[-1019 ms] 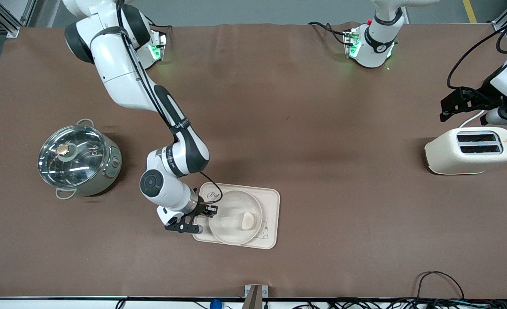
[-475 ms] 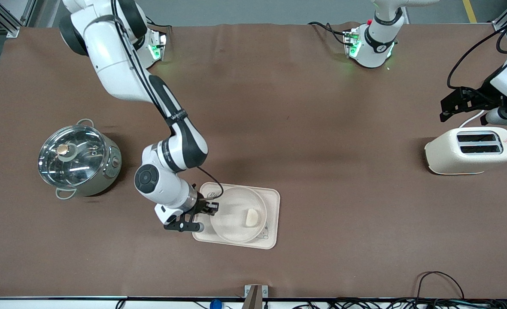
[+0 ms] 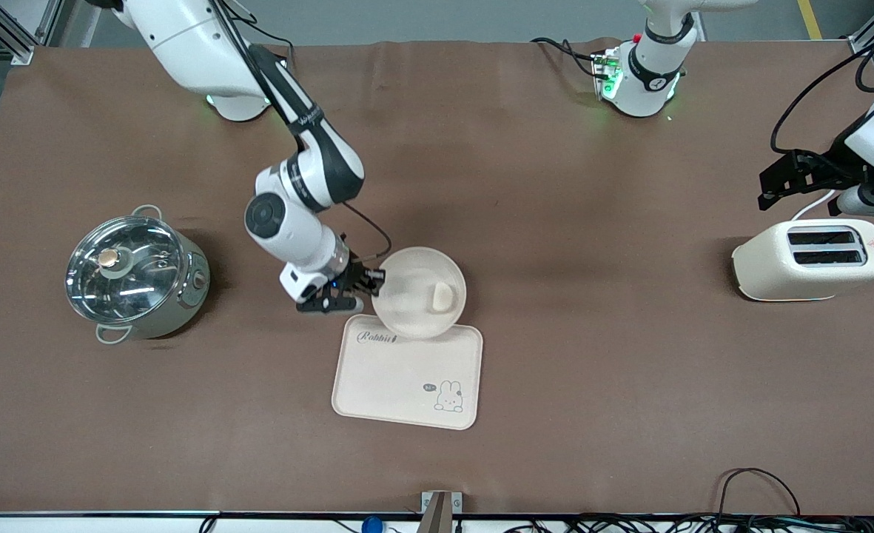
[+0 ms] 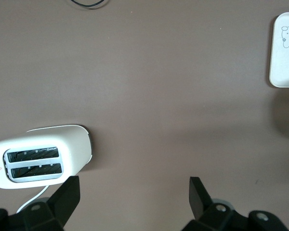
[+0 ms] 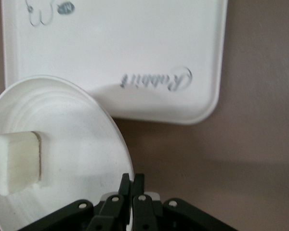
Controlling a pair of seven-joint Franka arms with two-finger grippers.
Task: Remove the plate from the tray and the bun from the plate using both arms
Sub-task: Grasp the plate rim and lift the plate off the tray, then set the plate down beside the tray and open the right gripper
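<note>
My right gripper (image 3: 371,283) is shut on the rim of the round cream plate (image 3: 416,296) and holds it in the air over the tray's edge that lies farther from the front camera. The small pale bun (image 3: 443,296) lies on the plate. The cream rectangular tray (image 3: 399,381) with the "Rabbit" script and rabbit print lies bare on the table. In the right wrist view the gripper (image 5: 132,183) pinches the plate (image 5: 72,144), with the bun (image 5: 14,161) and the tray (image 5: 115,43) in sight. My left gripper (image 4: 132,187) is open and empty, waiting above the toaster.
A steel pot with a glass lid (image 3: 135,275) stands toward the right arm's end of the table. A cream toaster (image 3: 810,259) stands toward the left arm's end; it also shows in the left wrist view (image 4: 38,156). Cables lie along the table's front edge.
My right gripper has lifted the plate with the bun off the tray and carried it away from the front camera. The tray now lies bare. The left arm has not moved.
</note>
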